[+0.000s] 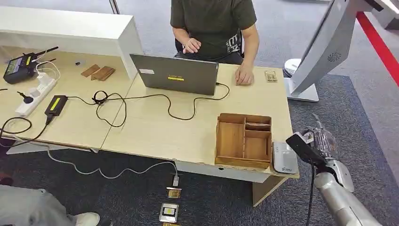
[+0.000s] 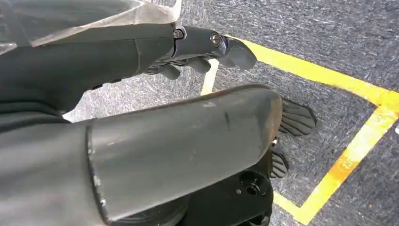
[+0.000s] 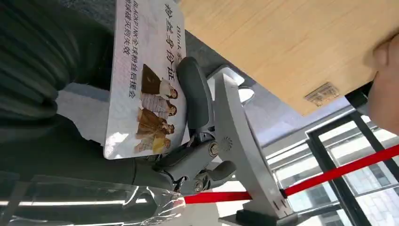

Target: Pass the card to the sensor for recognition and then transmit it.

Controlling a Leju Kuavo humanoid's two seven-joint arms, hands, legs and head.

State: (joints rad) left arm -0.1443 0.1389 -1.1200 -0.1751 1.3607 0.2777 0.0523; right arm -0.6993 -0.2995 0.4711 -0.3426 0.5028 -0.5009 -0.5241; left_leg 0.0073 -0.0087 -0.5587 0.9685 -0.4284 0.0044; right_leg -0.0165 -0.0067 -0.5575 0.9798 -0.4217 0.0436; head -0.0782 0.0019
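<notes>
One card (image 3: 145, 89) is pinched by the right hand (image 3: 197, 141), thumb behind its printed face | right hand (image 1: 322, 141) is held off the table's (image 1: 155, 127) right edge, just beside the white sensor (image 1: 284, 158) | left hand (image 2: 202, 54) is seen over grey floor, fingers extended, nothing held.

Your head cam sits high, facing fwd/down over the counter (image 1: 155, 127). L wrist cam looks down at the floor, v. close behind its robot hand (image 2: 197, 52). R wrist cam, close too, shares the counter edge w/ head view.
</notes>
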